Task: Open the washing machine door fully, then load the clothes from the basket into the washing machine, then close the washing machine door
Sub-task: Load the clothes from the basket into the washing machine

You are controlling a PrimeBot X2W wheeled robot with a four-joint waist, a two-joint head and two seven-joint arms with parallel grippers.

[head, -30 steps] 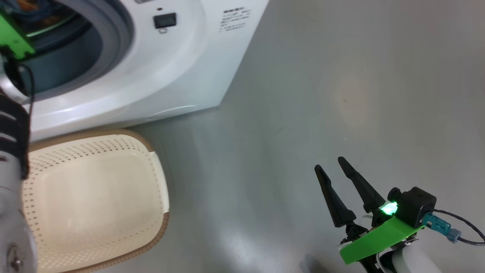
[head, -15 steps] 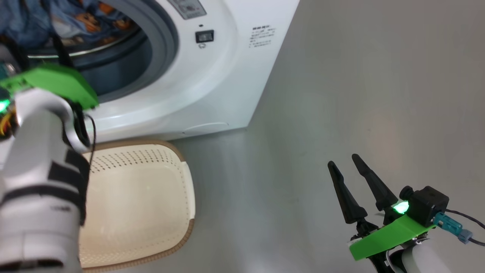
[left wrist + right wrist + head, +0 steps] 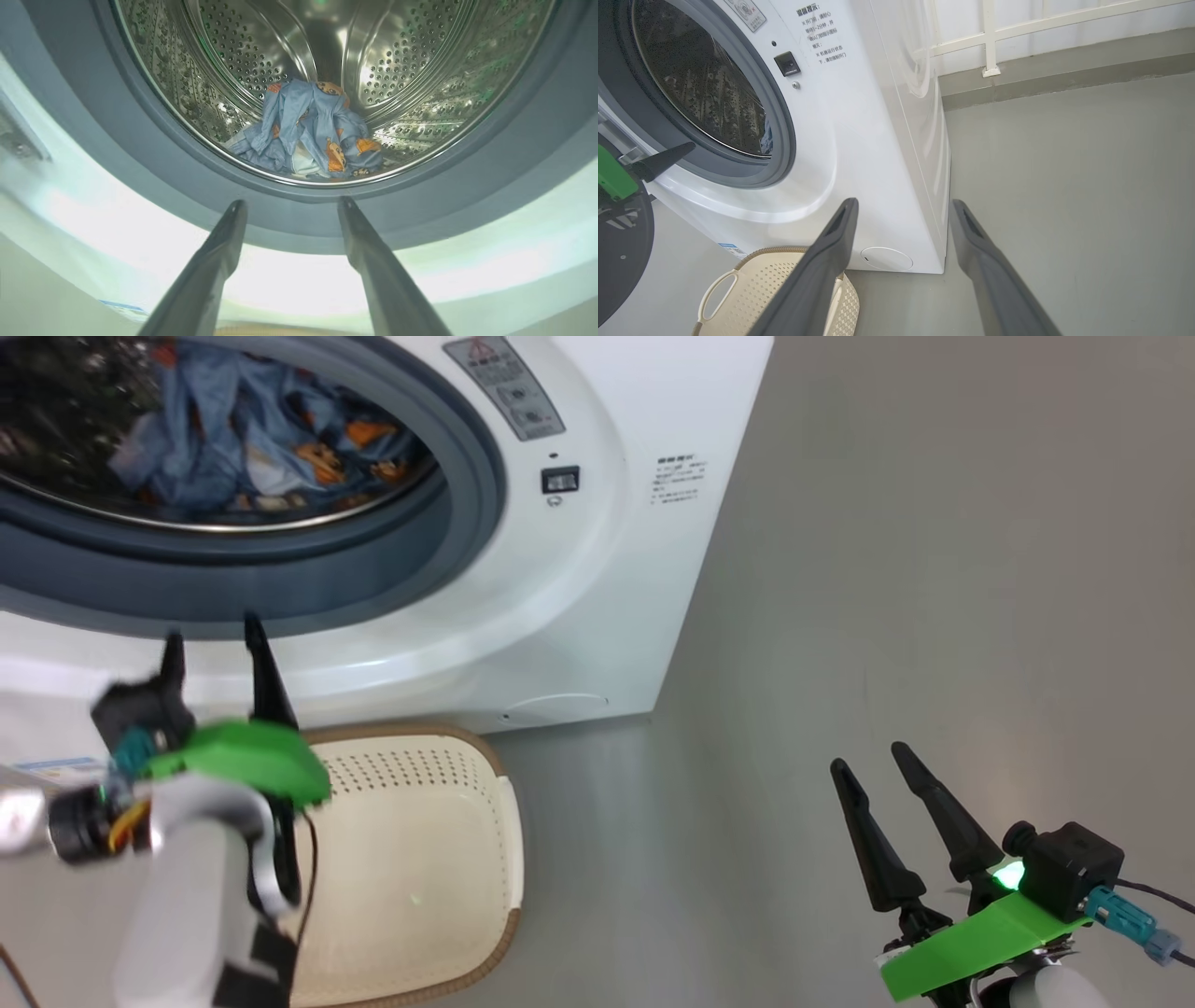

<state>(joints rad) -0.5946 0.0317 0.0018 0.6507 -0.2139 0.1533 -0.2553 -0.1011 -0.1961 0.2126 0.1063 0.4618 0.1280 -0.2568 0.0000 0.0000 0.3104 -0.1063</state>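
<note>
Left gripper (image 3: 212, 633): jaws released, spread wide, nothing between them. We see the fingers pointing at the lower lip of the washing machine (image 3: 597, 579), tips level with the grey gasket (image 3: 187, 186) and not touching it. The clothes (image 3: 313, 130) are straight ahead of the left jaws and past the gasket, heaped in a crumpled light-blue pile with orange figures at the bottom of the steel drum (image 3: 233, 56), well apart from the fingertips. The drum mouth is uncovered. The basket (image 3: 401, 877) sits on the floor below and behind the left jaws, hard up against the washer front, bare perforated bottom showing. Right gripper (image 3: 869, 758): jaws also released, wide apart, gripping nothing, over grey floor (image 3: 887, 569), well off to the right of the washer and the basket. From the right wrist, we see the washer's lower front corner framed between the two fingers, with the round cap (image 3: 886, 258) just inside the left finger and the basket rim partly hidden behind that finger. One left fingertip shows at the far left of that view, in front of the gasket. A white railing (image 3: 990, 37) stands far ahead of the right jaws, along the back wall.
</note>
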